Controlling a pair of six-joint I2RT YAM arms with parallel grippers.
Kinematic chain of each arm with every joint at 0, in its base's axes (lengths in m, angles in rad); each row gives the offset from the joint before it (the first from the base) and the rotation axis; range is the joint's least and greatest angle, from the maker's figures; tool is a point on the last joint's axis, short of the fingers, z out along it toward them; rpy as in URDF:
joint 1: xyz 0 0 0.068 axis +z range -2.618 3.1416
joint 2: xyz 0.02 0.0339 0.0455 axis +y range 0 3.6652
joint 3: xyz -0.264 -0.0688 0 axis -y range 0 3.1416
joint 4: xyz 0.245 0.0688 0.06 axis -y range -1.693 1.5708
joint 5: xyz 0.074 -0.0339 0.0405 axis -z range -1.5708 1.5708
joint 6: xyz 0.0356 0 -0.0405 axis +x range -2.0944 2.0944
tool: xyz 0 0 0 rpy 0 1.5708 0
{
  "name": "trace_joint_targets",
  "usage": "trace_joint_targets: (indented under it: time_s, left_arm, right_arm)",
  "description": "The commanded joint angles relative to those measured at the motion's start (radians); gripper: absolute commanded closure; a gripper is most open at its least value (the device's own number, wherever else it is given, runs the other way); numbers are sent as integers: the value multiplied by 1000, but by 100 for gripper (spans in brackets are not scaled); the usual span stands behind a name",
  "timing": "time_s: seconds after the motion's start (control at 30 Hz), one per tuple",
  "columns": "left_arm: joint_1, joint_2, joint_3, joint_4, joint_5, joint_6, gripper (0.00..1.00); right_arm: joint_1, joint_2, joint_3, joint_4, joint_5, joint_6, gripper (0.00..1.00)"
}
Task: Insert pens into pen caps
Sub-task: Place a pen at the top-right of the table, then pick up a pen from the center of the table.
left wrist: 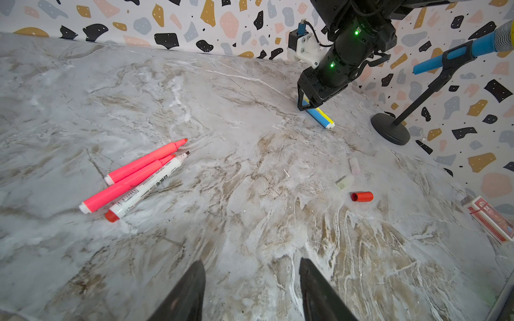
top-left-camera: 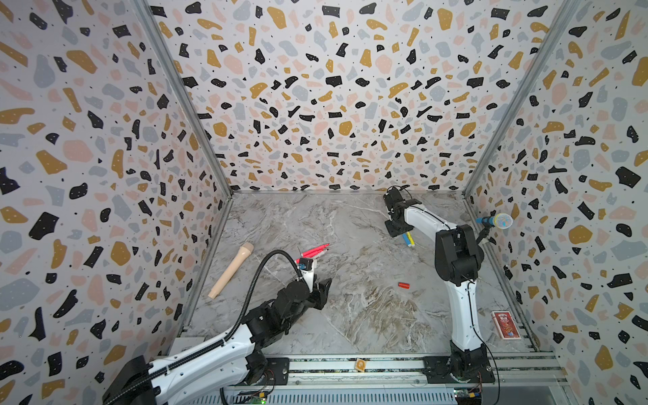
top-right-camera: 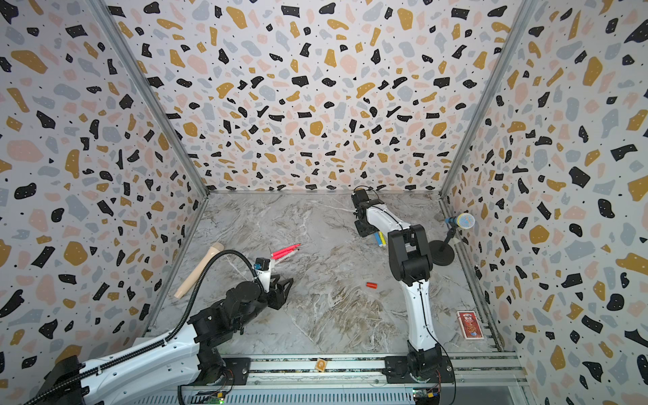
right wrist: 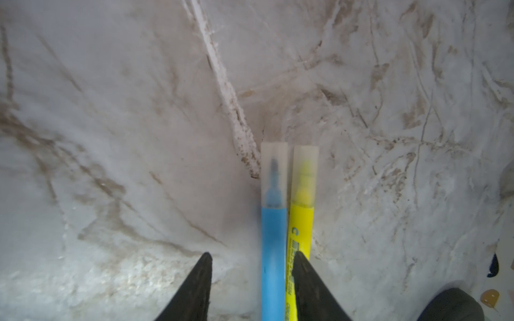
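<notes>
The right claw (right wrist: 251, 254) stands released on the marbled grey counter (right wrist: 111, 139). The capped blue marker pen (right wrist: 274, 250) lies loose between its jaws, touching the capped yellow marker pen (right wrist: 301, 219). The left claw (left wrist: 251, 261) is spread too, holding nothing. Two neon pink marker pens (left wrist: 144, 161) and a white-barrelled pen (left wrist: 147, 186) lie together uncapped. The short red plastic cap (left wrist: 362, 196) lies well apart from them, near two pale translucent caps (left wrist: 345, 182).
</notes>
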Motion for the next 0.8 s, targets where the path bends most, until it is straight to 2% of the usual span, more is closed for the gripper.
trace_joint_targets:
  time_s: [0.0, 0.17, 0.27, 0.43, 0.5, 0.57, 0.77]
  left_arm:
    - [-1, 11, 32, -5, -20, 23, 45]
    - [5, 87, 102, -78, -107, 32, 45]
    - [55, 171, 159, -122, -133, 38, 44]
    - [200, 332, 236, -93, -29, 80, 44]
    - [272, 412, 270, -77, 45, 101, 44]
    - [330, 493, 319, -81, 116, 128, 44]
    - [408, 699, 437, -98, 181, 188, 46]
  right_arm:
    - [15, -145, -27, -13, -18, 20, 50]
    - [37, -400, -230, 120, -175, 42, 48]
    - [49, -582, -414, 245, -321, 63, 44]
    - [54, -835, -715, 449, -586, 107, 34]
    - [54, -911, -817, 516, -672, 126, 32]
    - [54, -969, -898, 570, -721, 148, 31]
    - [57, -1084, -1064, 661, -808, 181, 27]
